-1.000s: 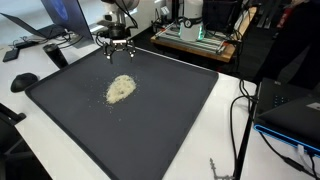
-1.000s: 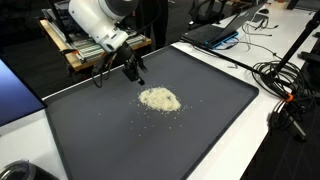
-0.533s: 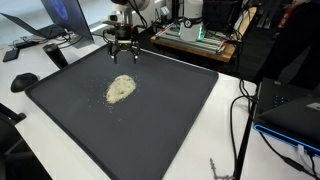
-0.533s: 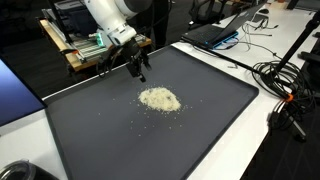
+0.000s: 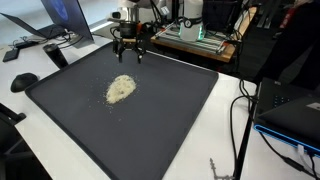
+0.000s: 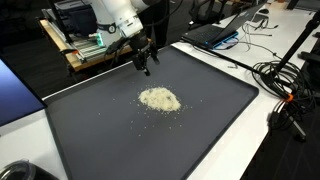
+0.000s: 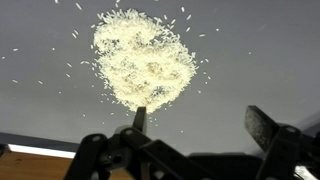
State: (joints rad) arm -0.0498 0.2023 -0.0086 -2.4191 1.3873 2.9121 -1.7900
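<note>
A pile of pale rice-like grains (image 5: 120, 88) lies on a large dark grey mat (image 5: 170, 110); it shows in both exterior views (image 6: 159, 99) and lies in the upper middle of the wrist view (image 7: 145, 58). My gripper (image 5: 131, 53) hangs above the mat's far edge, beyond the pile (image 6: 146, 66). In the wrist view the gripper (image 7: 200, 122) is open and empty, its two black fingers wide apart, one fingertip (image 7: 139, 118) just short of the pile's edge. Loose grains lie scattered round the pile.
A wooden crate with electronics (image 5: 195, 40) stands behind the mat. A laptop (image 5: 55, 18) and a black mouse (image 5: 24, 81) lie to one side, cables (image 5: 240, 110) and another laptop (image 6: 215, 32) to the other. A tripod (image 6: 290, 95) stands by the mat.
My gripper has moved sideways along the mat's far edge, away from the pile, staying open and empty. The pile has not moved.
</note>
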